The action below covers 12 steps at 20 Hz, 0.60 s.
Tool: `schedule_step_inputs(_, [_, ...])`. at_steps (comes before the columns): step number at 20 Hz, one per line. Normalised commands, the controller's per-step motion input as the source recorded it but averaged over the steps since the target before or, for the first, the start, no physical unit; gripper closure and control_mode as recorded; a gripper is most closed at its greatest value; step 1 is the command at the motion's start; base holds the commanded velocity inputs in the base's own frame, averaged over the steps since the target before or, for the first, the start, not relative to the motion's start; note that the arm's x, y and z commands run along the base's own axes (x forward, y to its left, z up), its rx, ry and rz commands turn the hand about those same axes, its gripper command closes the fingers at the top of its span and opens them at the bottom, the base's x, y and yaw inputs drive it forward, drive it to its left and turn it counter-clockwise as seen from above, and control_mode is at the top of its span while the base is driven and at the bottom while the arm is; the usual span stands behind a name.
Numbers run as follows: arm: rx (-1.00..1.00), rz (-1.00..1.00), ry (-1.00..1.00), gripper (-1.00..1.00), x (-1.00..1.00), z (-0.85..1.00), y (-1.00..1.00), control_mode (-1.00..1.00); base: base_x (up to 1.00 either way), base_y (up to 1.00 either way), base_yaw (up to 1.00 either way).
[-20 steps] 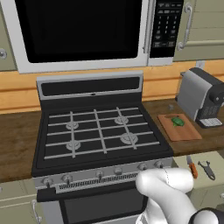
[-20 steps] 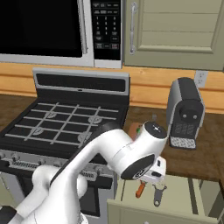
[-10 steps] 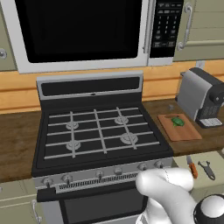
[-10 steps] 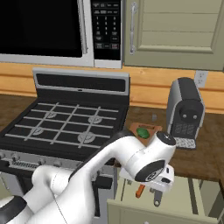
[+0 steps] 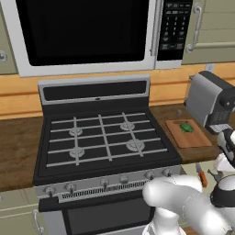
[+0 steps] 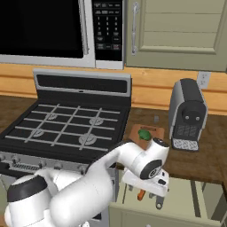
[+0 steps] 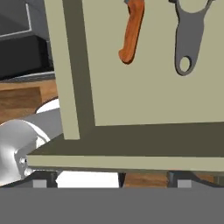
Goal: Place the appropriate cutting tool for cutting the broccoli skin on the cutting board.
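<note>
The broccoli (image 5: 186,127) lies on the light wooden cutting board (image 5: 193,139) beside the stove; it also appears as broccoli (image 6: 143,134) on the board (image 6: 155,130) behind my arm. In the open drawer below the counter lie an orange-handled knife (image 7: 131,33) and a grey peeler (image 7: 188,39), side by side. The same knife (image 6: 141,194) and peeler (image 6: 159,202) sit just under my hand. My gripper (image 6: 147,182) hangs over the drawer's near end, open and holding nothing, its fingertips (image 7: 43,179) wide apart.
A grey coffee machine (image 5: 209,98) stands right of the board. The black gas stove (image 5: 103,137) is to the left, with a microwave (image 5: 87,32) above. The drawer's beige front wall (image 7: 131,148) lies close below my hand.
My wrist has dropped lower and turned over the open drawer. The knife, peeler, broccoli and board have not moved.
</note>
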Motion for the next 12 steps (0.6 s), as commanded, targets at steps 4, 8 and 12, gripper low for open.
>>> schedule_step_inputs(4, [0.01, 0.00, 0.06, -1.00, 0.30, -0.84, -0.01, -1.00, 0.00, 0.00, 0.00])
schedule_step_inputs(8, [0.00, 0.00, 0.05, -1.00, 0.18, -0.81, 0.00, -1.00, 0.00, 0.00, 0.00])
schedule_step_inputs(12, [0.01, 0.00, 0.02, -1.00, 0.08, -0.78, 0.00, -1.00, 0.00, 0.00, 0.00])
